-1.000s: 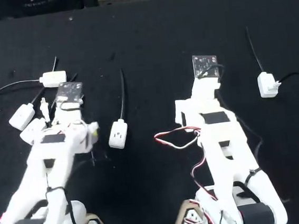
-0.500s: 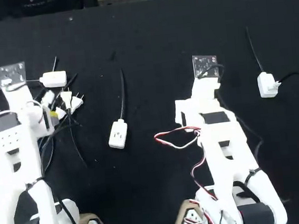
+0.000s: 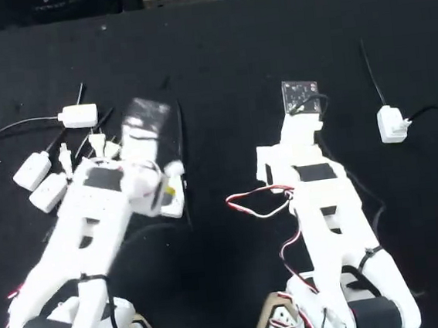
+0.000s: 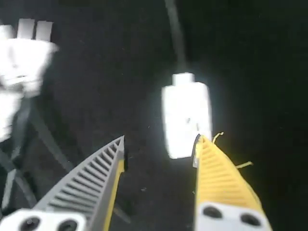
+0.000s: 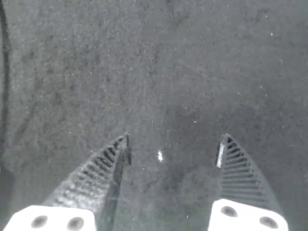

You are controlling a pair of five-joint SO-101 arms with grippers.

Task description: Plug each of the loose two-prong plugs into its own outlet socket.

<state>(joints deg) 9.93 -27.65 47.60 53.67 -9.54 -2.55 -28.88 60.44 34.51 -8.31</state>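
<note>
Just ahead of the left tool (image 4: 159, 140), jaws spread, the white socket (image 4: 186, 115) lies lengthwise, its cord (image 4: 174, 29) leading straight away.

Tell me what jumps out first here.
The left arm's open jaws hang over a white outlet socket on its black cord near the table's middle. A tangle of loose plugs and more sockets lies at the table's left. The right arm's open jaws sit over bare black cloth.
</note>
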